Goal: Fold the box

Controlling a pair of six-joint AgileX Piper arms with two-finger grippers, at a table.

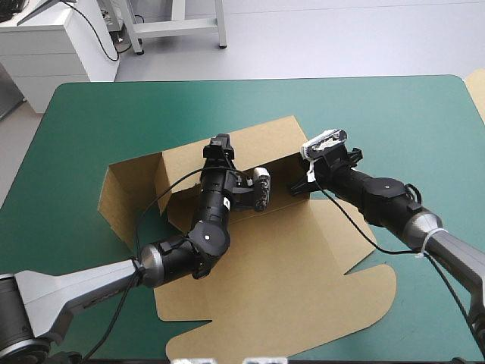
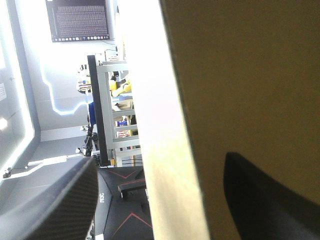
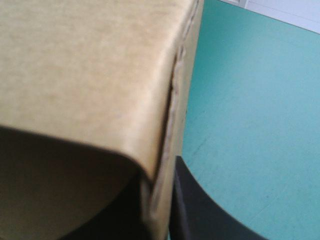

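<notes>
The brown box (image 1: 303, 265) lies mid-table in the high view, with its lid panel flat toward the near edge and its back and side walls raised. My left gripper (image 1: 220, 144) is at the top of the back wall. In the left wrist view it (image 2: 160, 165) stands open, with the wall's edge (image 2: 170, 150) upright between the fingers. My right gripper (image 1: 301, 182) is at the right wall's end. In the right wrist view a bent board flap (image 3: 85, 75) covers one finger, while the other finger (image 3: 210, 210) presses the board's outer side.
The teal-green cover (image 1: 379, 114) shows bare beyond and to the right of the box. The box's left side flap (image 1: 125, 197) stands angled outward. A pale board edge (image 1: 477, 87) shows past the table's far right corner.
</notes>
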